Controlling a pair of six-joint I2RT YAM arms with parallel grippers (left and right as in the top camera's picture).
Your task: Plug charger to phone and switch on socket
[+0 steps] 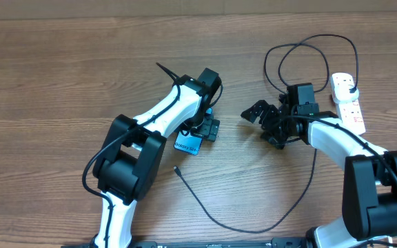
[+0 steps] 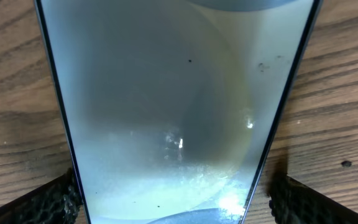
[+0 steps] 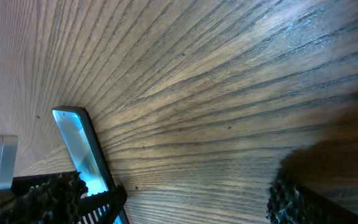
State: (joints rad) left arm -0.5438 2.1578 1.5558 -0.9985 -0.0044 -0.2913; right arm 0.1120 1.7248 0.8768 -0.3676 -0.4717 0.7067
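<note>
The phone [image 1: 187, 144] lies flat on the wooden table with its blue screen lit, and its middle is hidden under my left gripper [image 1: 209, 128]. In the left wrist view the phone [image 2: 166, 93] fills the frame. My left gripper [image 2: 176, 202] straddles it: the left finger is at its edge and the right finger is a small gap away. My right gripper [image 1: 262, 124] is wide open and empty, to the right of the phone [image 3: 79, 146]. The charger cable tip [image 1: 176, 167] lies loose below the phone. Its plug [image 1: 348, 83] sits in the white socket strip [image 1: 351, 109].
The black cable [image 1: 253, 227] curves along the front of the table and passes under my right arm. It loops at the back right [image 1: 309, 48] before reaching the strip. Bare wood lies between my right fingers [image 3: 166, 202].
</note>
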